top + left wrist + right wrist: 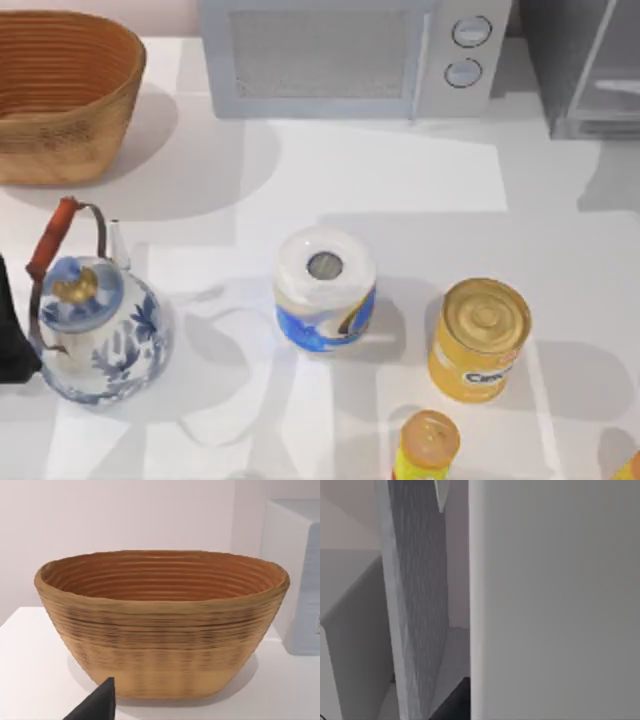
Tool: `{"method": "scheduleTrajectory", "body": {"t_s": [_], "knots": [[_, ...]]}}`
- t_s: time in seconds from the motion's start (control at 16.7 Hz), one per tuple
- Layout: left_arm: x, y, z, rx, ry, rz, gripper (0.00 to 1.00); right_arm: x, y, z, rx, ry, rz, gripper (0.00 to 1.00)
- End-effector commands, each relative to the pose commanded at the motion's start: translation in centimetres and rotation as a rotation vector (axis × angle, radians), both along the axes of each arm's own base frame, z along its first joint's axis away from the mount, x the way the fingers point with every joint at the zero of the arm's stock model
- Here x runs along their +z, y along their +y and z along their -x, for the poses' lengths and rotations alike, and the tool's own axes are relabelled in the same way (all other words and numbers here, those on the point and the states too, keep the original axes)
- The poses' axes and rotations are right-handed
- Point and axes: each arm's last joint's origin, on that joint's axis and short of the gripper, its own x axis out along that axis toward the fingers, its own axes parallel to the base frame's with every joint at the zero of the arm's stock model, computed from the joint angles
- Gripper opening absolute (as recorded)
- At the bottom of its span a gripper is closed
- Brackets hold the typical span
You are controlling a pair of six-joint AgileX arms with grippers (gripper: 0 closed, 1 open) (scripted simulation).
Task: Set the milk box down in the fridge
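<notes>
1. White table (400, 180) seen from above, with a pale wall behind it.
2. At the far left stands a woven brown basket (60, 90). A light grey microwave (350, 55) with a mesh window and two round dials sits at the far middle.
3. The fridge (590, 70), a dark grey cabinet with a pale framed door, is at the far right corner and partly cut off by the edge.
4. A blue-and-white porcelain kettle (95, 325) with a reddish handle stands at the near left.
5. A white-topped round roll (325, 290) with a blue wrapper stands in the middle, and a yellow can (478, 340) stands upright to its right, apart from it.
6. A small yellow bottle (428, 445) with an orange lid stands at the near edge.
7. The left gripper (97, 705) is at the table's left edge, facing the basket. Whether it is released or clenched cannot be told.
8. The right gripper (456, 700) is close to pale grey panels. Its grip cannot be told.
9. Where the milk box is cannot be told.
</notes>
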Motion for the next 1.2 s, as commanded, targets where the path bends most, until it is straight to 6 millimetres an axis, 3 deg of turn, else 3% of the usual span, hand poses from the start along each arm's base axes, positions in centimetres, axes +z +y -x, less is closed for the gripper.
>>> {"method": "scheduleTrajectory", "body": {"t_s": [0.24, 0.48, 0.72, 1.2], "knots": [[0.0, 0.0, 0.0, 0.0, 0.0, 0.0, 1.0, -5.1, -2.7, -7.3, 0.004, 0.027, -0.009, 0.0], [0.0, 0.0, 0.0, 0.0, 0.0, 0.0, 1.0, -9.8, -5.1, -11.2, -0.004, 0.005, -0.014, 0.0], [0.0, 0.0, 0.0, 0.0, 0.0, 0.0, 1.0, -12.0, -6.5, -12.7, -0.015, -0.024, -0.015, 0.0], [0.0, 0.0, 0.0, 0.0, 0.0, 0.0, 1.0, -11.8, -6.4, -13.1, -0.014, -0.031, -0.016, 0.0]]}}
